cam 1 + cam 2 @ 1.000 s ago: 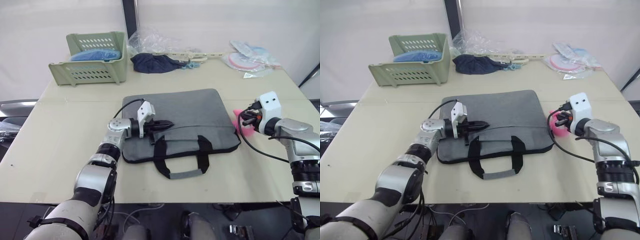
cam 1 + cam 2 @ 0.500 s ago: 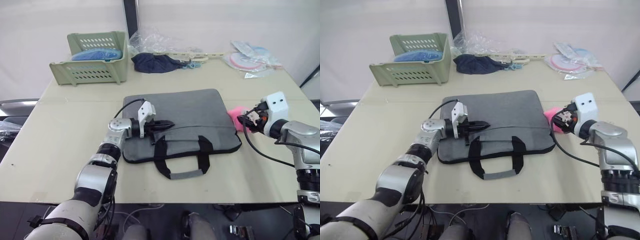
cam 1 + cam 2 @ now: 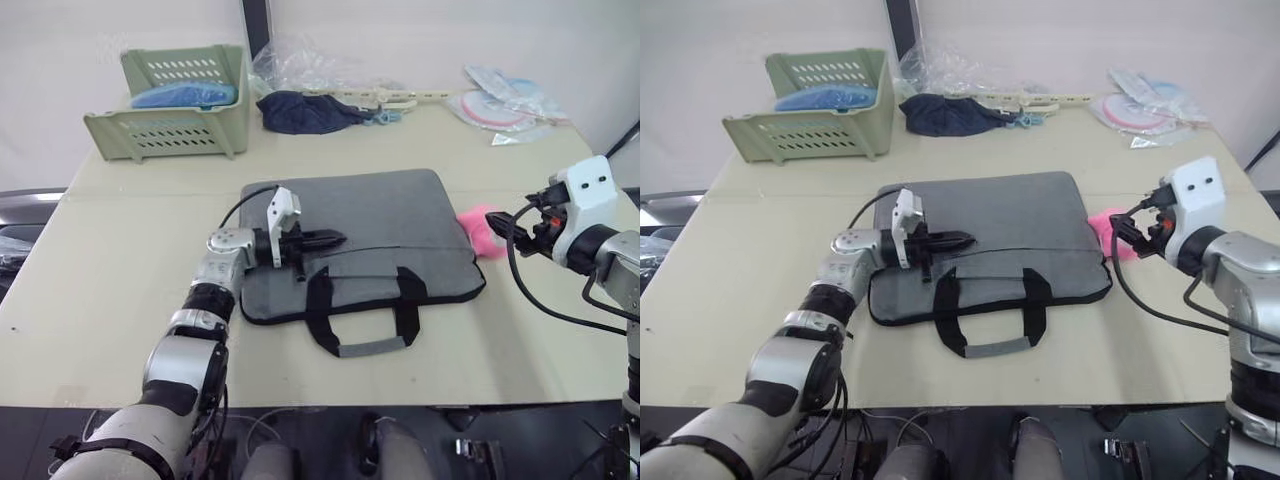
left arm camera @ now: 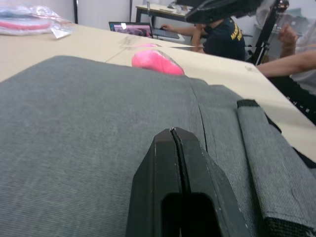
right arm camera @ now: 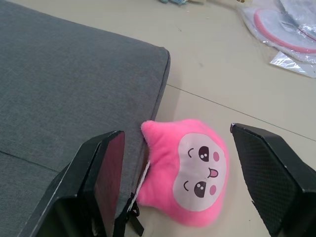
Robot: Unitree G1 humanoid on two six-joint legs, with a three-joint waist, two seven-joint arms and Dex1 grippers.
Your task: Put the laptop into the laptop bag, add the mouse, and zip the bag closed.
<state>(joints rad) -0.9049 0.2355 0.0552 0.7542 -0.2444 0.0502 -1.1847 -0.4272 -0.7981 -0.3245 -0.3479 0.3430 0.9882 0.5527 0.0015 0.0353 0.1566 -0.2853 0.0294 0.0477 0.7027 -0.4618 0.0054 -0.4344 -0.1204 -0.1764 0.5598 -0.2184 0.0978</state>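
Beige table [image 3: 120, 270], zipped laptop bag [image 3: 380, 215], left gripper [image 3: 335, 238] closed on it, right gripper [image 5: 182, 192] spread, green basket [image 3: 175, 110] holding blue item [image 3: 185, 95]

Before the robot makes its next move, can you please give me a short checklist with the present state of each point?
1. Left pincer shut, low over the flat grey fabric laptop bag near its zipper line: ok. Whether it grips the zipper pull: cannot tell.
2. Right pincer open, apart from the bag: ok.
3. Rounded pink plush toy with a face lies against the bag's corner, between the right pincer's fingers; it is not a thing for the bag: not ok.
4. Laptop inside the bag: cannot tell.
5. Mouse inside the bag: cannot tell.
6. Bag lying flat on the beige table, black strap handles toward the robot: ok.
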